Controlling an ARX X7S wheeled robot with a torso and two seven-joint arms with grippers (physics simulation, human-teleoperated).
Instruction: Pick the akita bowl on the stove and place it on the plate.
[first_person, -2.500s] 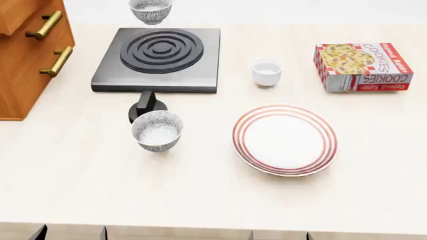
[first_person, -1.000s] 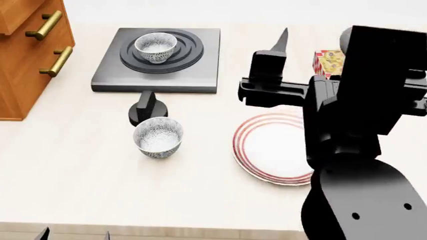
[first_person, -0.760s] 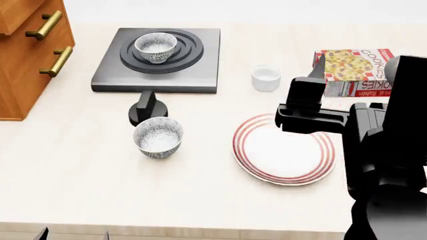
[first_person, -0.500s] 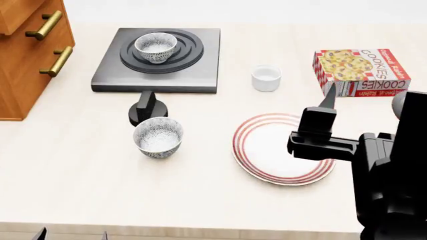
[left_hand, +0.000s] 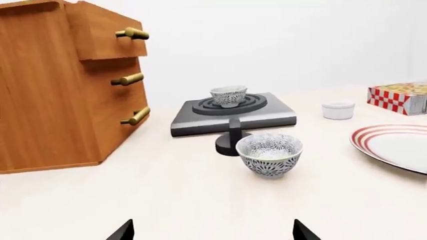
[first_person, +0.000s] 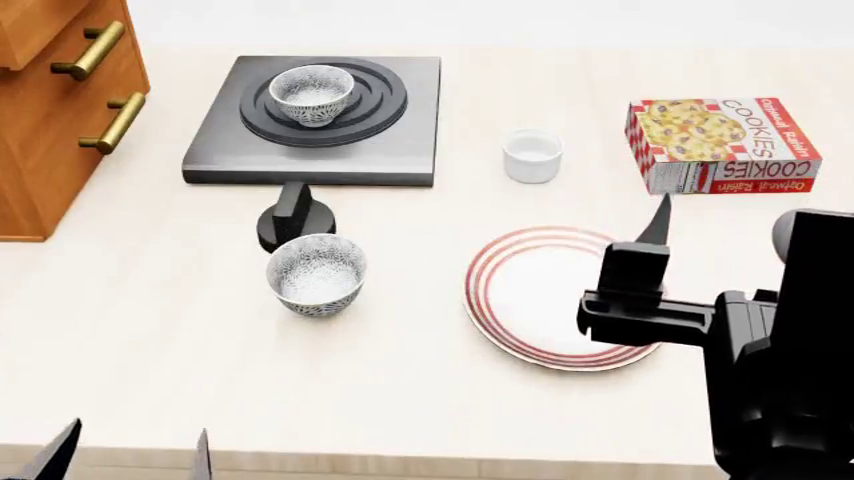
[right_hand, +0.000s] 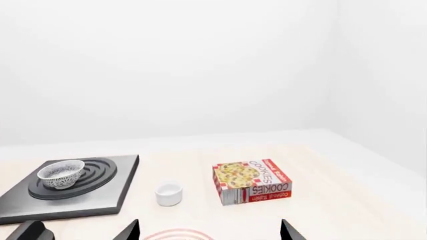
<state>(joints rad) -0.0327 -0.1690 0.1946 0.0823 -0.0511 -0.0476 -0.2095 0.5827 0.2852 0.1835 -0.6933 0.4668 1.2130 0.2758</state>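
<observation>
Bowl (first_person: 311, 95) sits upright on stove (first_person: 320, 115) rings, far left of counter (first_person: 160, 340); plate (first_person: 534, 290) near right, well apart. Looks rigid, light, prob. glazed & slippery, chippable, so best pinch over the rim wall. Lookalike bowl (first_person: 316, 273) near knob (first_person: 292, 216) is a decoy. Right end effector (first_person: 651, 262) hangs short of plate, spread, empty; left end effector (first_person: 131, 452) at near edge, spread. Pale smooth counter, white walls.

"COOKIES" on the cookie box (first_person: 721, 143)
</observation>
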